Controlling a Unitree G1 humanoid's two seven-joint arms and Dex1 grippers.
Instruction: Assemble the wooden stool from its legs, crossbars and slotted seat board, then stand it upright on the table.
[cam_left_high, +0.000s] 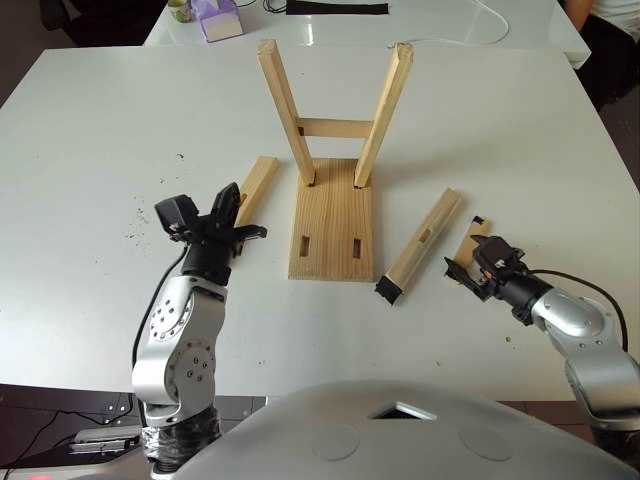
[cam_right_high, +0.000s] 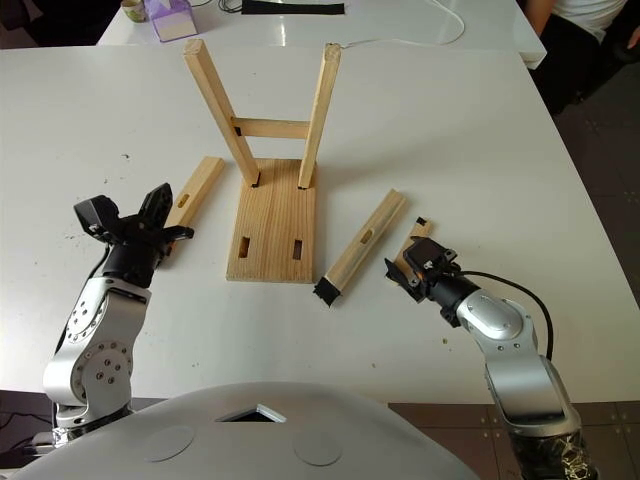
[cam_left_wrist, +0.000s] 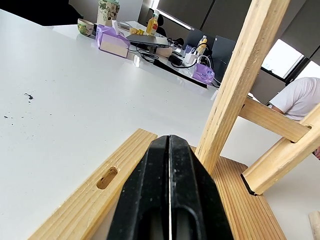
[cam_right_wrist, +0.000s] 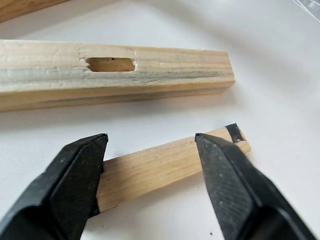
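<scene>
The seat board (cam_left_high: 331, 233) lies flat on the table (cam_left_high: 100, 130). Two legs (cam_left_high: 287, 110) stand in the board's far slots, with a crossbar (cam_left_high: 335, 128) joining them. A loose leg (cam_left_high: 258, 187) lies just left of the board, another (cam_left_high: 422, 245) just right of it. Farther right of the board lies a short crossbar (cam_left_high: 468, 238), which the right gripper (cam_right_wrist: 150, 140) straddles.

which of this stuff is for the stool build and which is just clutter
For the job: seat board, two fitted legs, fitted crossbar, left loose leg, right loose leg, short loose crossbar.
Lying about: purple tissue box, white cable, black strip, all on the far table.
</scene>
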